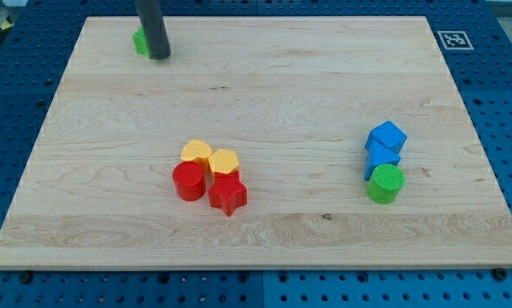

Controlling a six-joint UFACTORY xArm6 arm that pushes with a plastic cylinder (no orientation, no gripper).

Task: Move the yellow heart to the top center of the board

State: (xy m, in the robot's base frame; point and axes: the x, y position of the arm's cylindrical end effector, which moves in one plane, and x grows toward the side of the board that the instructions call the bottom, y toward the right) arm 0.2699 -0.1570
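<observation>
Two yellow blocks lie side by side left of the board's middle. The left one [197, 152] looks like the yellow heart, and the right one [224, 161] looks like a hexagon. They touch a red cylinder [188, 181] and a red star [228, 194] just below them. My tip [160, 56] rests at the view's top left, far above this cluster. It stands right against a small green block [140, 41], which the rod partly hides.
Two blue blocks [386, 136] [381, 157] and a green cylinder [385, 184] form a short column at the view's right. The wooden board [281, 94] lies on a blue perforated table, with a black-and-white marker [454, 39] at its top right corner.
</observation>
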